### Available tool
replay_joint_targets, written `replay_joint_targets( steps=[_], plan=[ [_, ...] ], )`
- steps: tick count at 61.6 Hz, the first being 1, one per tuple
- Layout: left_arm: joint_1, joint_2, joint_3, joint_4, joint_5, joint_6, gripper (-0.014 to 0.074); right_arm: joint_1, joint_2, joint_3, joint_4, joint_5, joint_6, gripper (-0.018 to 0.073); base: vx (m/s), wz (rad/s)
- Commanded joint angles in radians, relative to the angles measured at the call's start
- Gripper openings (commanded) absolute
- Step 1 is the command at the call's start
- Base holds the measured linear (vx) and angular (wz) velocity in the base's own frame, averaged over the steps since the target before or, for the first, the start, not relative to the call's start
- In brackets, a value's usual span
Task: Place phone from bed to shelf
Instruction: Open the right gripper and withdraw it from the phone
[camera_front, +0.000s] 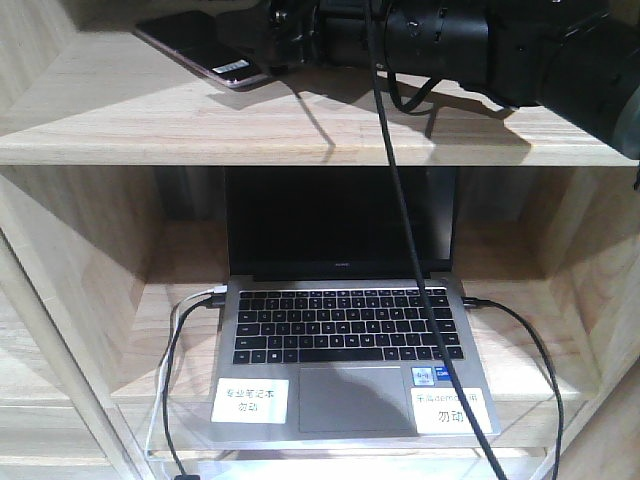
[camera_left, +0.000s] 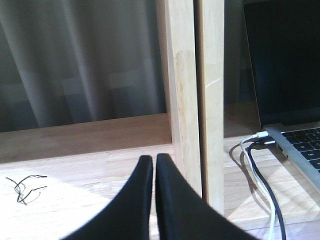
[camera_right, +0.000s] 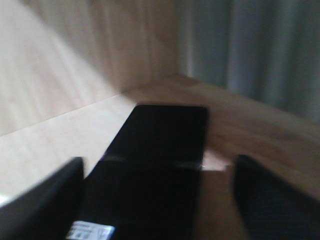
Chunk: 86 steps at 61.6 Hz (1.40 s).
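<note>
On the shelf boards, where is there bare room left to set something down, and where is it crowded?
Upper board of the shelf: bare wood right of the phone, in front of the right arm. The right gripper straddles the phone, fingers apart. Left compartment by the shut left gripper: bare apart from a small wire tangle. Crowded: the laptop and its cables fill the lower board.

Open laptop, cables, grey curtain

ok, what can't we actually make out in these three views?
- Phone: front view, right arm covers its right side; right wrist view blurred, sticker unreadable.
- Right gripper: fingers apart either side of the phone; contact unclear, blur.
- Left gripper: base cut off by frame bottom.
- Laptop: cropped at right edge.
</note>
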Motion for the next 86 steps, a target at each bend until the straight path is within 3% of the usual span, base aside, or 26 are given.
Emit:
replay_joint_targets(
  steps=[1, 21, 35, 49, 68, 81, 86],
  plan=[
    [0.001, -0.004, -0.023, -0.009, -0.072, -0.006, 0.0001, -0.004, -0.064, -0.031, 0.031, -0.025, 0.001, 0.0616, 0.00, 0.00],
    [0.001, -0.004, -0.023, -0.009, -0.072, -0.006, 0.0001, -0.004, -0.169, -0.027, -0.060, 0.006, 0.014, 0.0555, 0.00, 0.00],
    [0.001, -0.004, -0.023, -0.009, -0.072, -0.006, 0.0001, -0.005, -0.280, -0.027, -0.186, 0.030, 0.194, 0.0490, 0.00, 0.00],
    [0.001, -0.004, -0.023, -0.009, -0.072, -0.006, 0.0001, -0.006, -0.394, -0.019, -0.400, 0.032, 0.405, 0.0380, 0.00, 0.00],
    [0.001, -0.004, -0.023, -0.009, -0.072, -0.006, 0.0001, -0.006, -0.685, 0.351, -0.443, -0.160, 0.419, 0.0154, 0.00, 0.00],
    [0.001, -0.004, -0.023, -0.009, -0.072, -0.006, 0.0001, -0.006, -0.932, 0.606, -0.409, -0.192, 0.420, -0.0015, 0.00, 0.00],
    [0.001, -0.004, -0.023, -0.009, -0.072, -0.006, 0.0001, -0.006, -1.027, 0.695, -0.391, -0.196, 0.422, -0.0012, 0.00, 0.00]
  ],
)
